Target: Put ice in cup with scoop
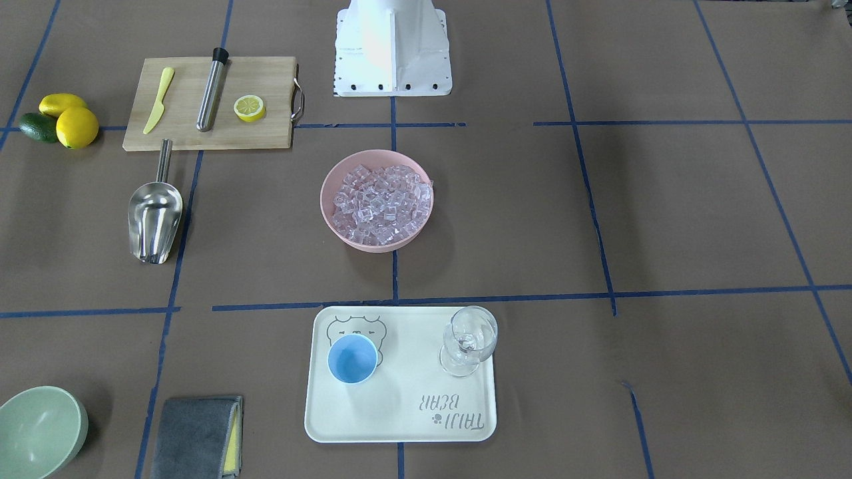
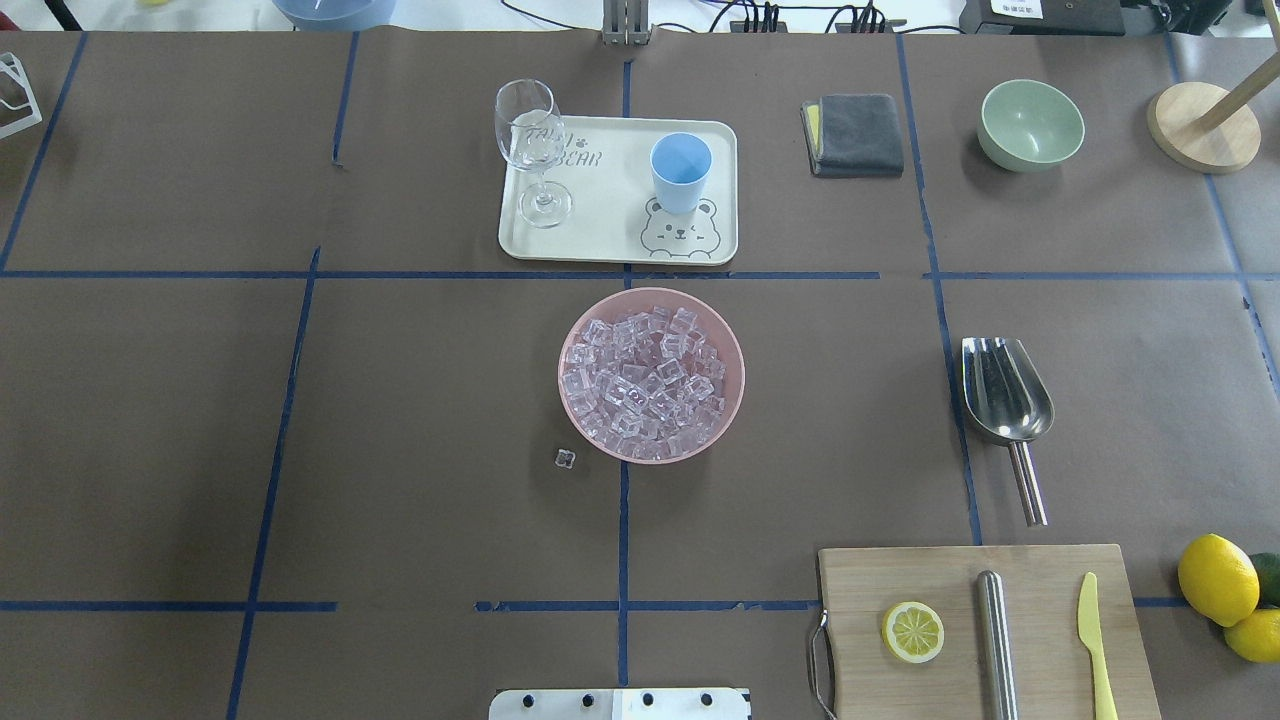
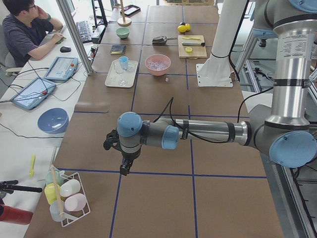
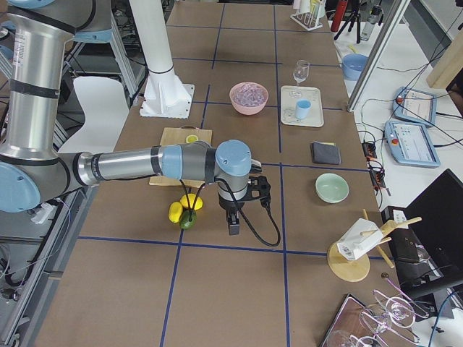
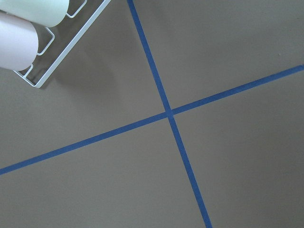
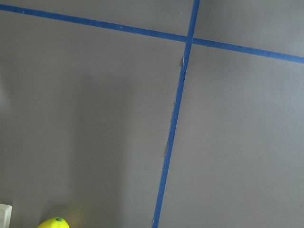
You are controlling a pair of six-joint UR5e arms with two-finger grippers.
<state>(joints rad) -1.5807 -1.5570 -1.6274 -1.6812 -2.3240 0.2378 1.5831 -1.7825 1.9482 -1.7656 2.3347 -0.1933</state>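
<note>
Left hand [image 3: 125, 167], right hand [image 4: 233, 224] aloft, one scoop [image 1: 154, 219], one cup [image 1: 353, 359]

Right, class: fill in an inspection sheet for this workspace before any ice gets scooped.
Surface: brown paper table with blue tape lines; one stray ice cube beside the pink bowl.
Job's things: ice heaped in the pink bowl; cup upright and empty on the tray; scoop empty, lying near the cutting board.
Clutter: wine glass on the tray; lemon slice, steel cylinder and knife on the board; lemons, grey cloth, green bowl.
Grippers: left gripper and right gripper over the table's far ends; both wide open.
Cables: left arm's cable, right arm's cable, both black.
Surroundings: seated operator, tablet, cup rack.
</note>
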